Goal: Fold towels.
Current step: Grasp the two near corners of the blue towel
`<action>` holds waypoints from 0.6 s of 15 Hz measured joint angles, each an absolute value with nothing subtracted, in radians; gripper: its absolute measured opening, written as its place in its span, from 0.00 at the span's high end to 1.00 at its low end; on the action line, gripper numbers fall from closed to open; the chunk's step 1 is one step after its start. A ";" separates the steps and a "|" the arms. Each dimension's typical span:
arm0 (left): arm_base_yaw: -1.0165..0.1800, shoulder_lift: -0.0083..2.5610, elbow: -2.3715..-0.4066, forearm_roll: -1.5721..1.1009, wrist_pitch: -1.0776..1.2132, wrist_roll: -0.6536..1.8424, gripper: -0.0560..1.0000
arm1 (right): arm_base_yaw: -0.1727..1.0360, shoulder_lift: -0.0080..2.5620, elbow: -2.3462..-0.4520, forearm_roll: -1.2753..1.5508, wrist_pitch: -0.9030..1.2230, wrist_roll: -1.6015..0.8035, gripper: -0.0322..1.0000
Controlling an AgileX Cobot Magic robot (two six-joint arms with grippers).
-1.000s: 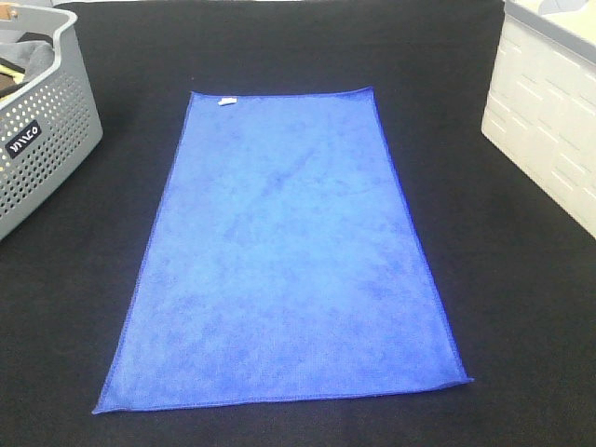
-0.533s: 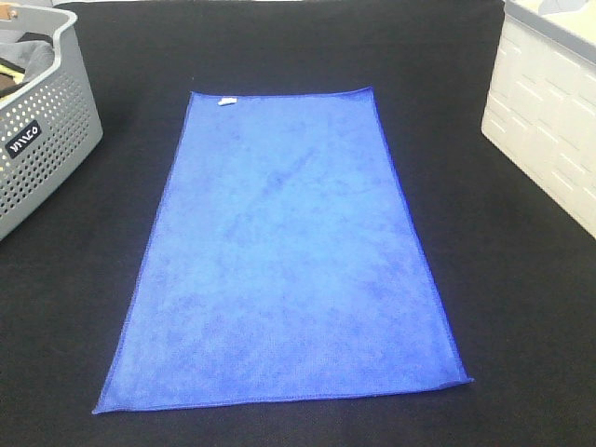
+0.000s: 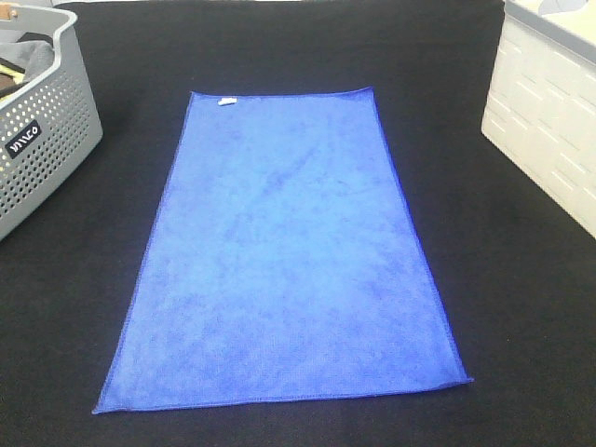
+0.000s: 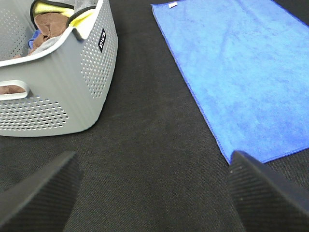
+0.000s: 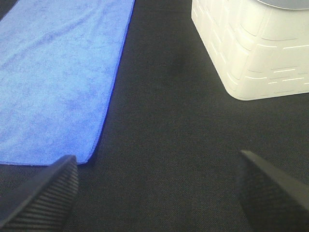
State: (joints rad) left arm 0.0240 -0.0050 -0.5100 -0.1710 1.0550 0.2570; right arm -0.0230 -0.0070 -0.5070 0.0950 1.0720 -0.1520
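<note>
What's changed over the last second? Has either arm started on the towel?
Nothing visibly changed. The towel lies flat and unfolded in the same spot, between the basket and the bin. Neither arm shows in the high view. In the wrist views the left end effector and right end effector are open and hold nothing.

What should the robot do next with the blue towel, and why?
Probably move both grippers onto the towel's near corners and pinch them. The blue towel lies flat and unfolded. The left gripper and the right gripper are both open and empty, and each is high above the table, off to one side of the towel.
</note>
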 joint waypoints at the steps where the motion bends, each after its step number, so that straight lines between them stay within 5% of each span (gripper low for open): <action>1: 0.024 -0.005 -0.510 -0.171 1.055 0.257 0.19 | -0.023 -0.007 -0.507 0.095 1.072 -0.152 0.17; 9: 0.024 -0.005 -0.510 -0.171 1.055 0.257 0.19 | -0.023 -0.007 -0.507 0.095 1.072 -0.152 0.17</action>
